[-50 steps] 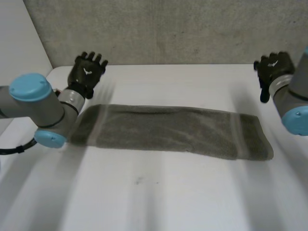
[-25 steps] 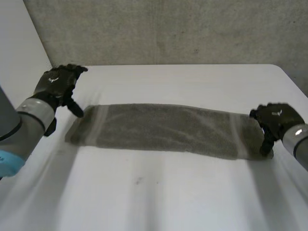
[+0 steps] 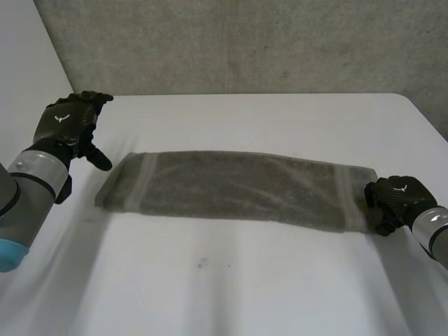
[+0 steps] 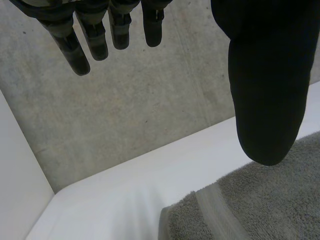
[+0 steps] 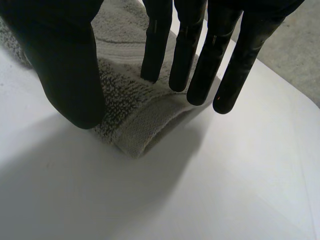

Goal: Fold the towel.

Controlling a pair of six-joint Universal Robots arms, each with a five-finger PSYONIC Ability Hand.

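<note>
A grey towel [image 3: 238, 185] lies folded into a long strip across the white table [image 3: 231, 287]. My left hand [image 3: 66, 122] hovers open just off the strip's left end, fingers [image 4: 85, 45] straight and thumb spread above the far left corner [image 4: 210, 215]. My right hand [image 3: 395, 199] sits on the strip's right end. In the right wrist view its thumb [image 5: 65, 65] and straight fingers [image 5: 200, 50] are still apart around the near right corner [image 5: 130, 120]. That corner is humped up a little off the table.
A rough concrete wall [image 3: 245, 42] runs behind the table. The table's left edge is beside my left arm [image 3: 28, 189]. Bare tabletop spreads in front of the towel and beyond its far edge.
The right hand came down to the towel's end; the left moved left and a little nearer, staying high. The right hand has settled on the right end and its thumb and fingers have drawn closer together around the corner.
</note>
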